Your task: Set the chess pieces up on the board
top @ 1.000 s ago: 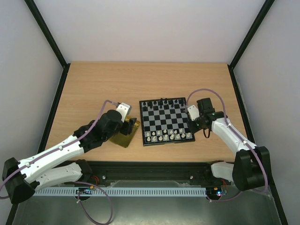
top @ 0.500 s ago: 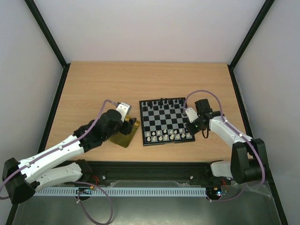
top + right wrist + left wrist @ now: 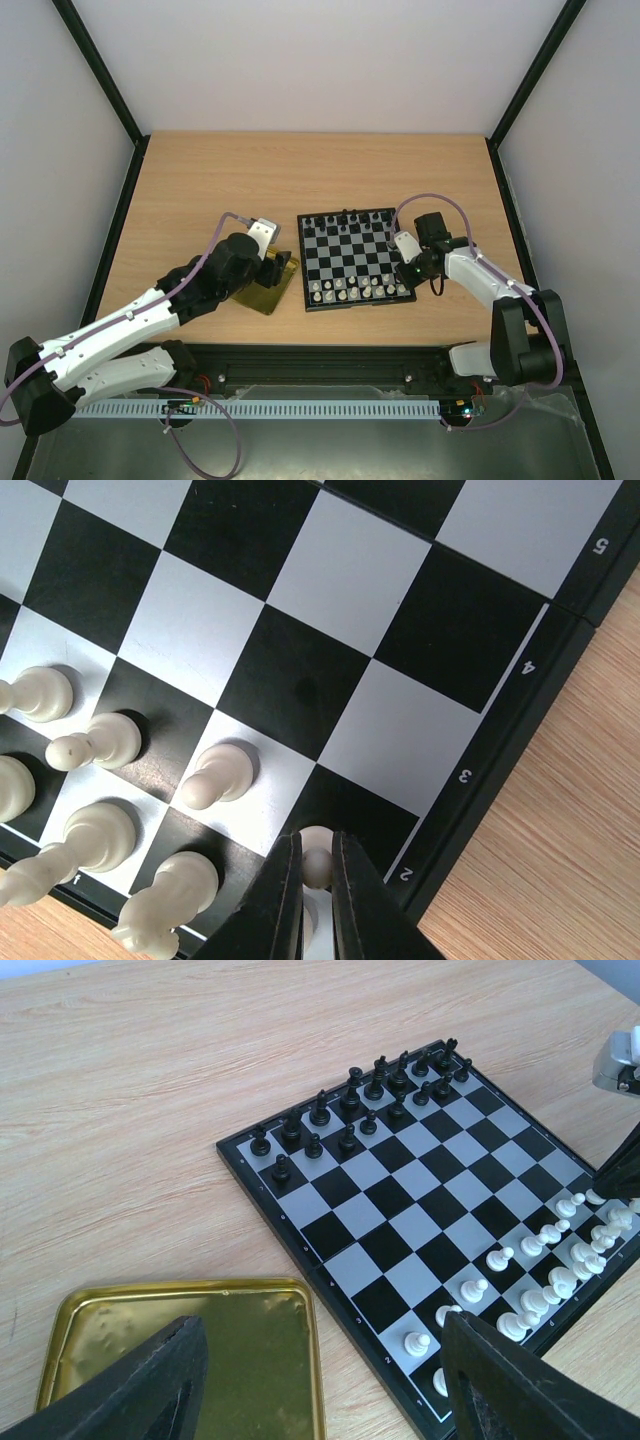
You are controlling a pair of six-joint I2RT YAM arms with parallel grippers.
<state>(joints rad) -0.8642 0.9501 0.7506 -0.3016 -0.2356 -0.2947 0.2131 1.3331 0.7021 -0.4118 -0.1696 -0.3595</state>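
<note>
Over the board (image 3: pixel 420 1195), the middle rows lie open. The black chessmen (image 3: pixel 374 1088) crowd its far rows, white chess pieces (image 3: pixel 560 1280) and the right gripper (image 3: pixel 317 852) its near rows. A gold tray (image 3: pixel 255 1355) flanks its left edge.

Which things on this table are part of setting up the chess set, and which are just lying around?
In use: white and black chess pieces, board, right claw shut on a white pawn.
Lying about: gold tray, open left claw.

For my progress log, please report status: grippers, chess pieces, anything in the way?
Left gripper open over gold tray. Right gripper shut on a white pawn at the board edge square. Neighbour pawn stands close beside it.
</note>
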